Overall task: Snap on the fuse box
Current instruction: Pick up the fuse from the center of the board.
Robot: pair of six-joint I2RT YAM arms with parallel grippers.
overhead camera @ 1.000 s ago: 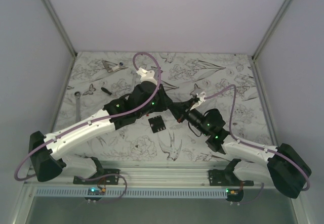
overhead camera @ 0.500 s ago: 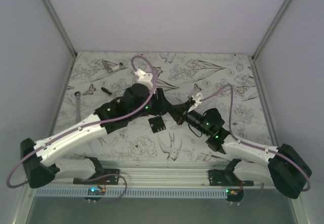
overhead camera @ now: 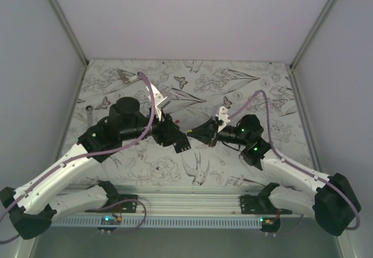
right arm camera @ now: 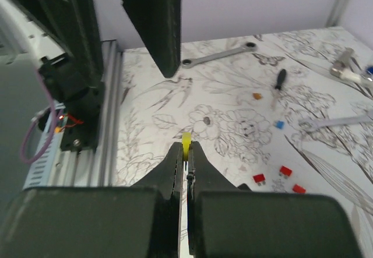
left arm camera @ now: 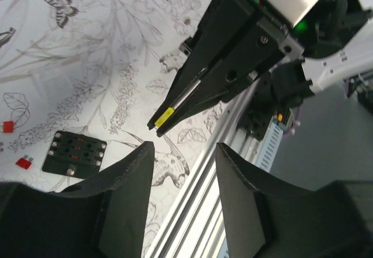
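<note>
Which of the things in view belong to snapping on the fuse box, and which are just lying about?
Job in hand: fuse box; right tool, shut on a yellow piece; left tool, open.
Lying about: red pieces; blue piece; screwdriver; wrench.

The fuse box (left arm camera: 74,152) is matt black plastic, the same dull finish as the left gripper (left arm camera: 183,153) and right gripper (right arm camera: 185,148). The bench (right arm camera: 233,124) wears a smooth white printed sheet. The wrench (right arm camera: 218,54) is bright bare metal, the rail (right arm camera: 108,118) brushed metal. The thin strip (right arm camera: 186,140) pinched in the right gripper is yellow-tipped, faintly glossy.
</note>
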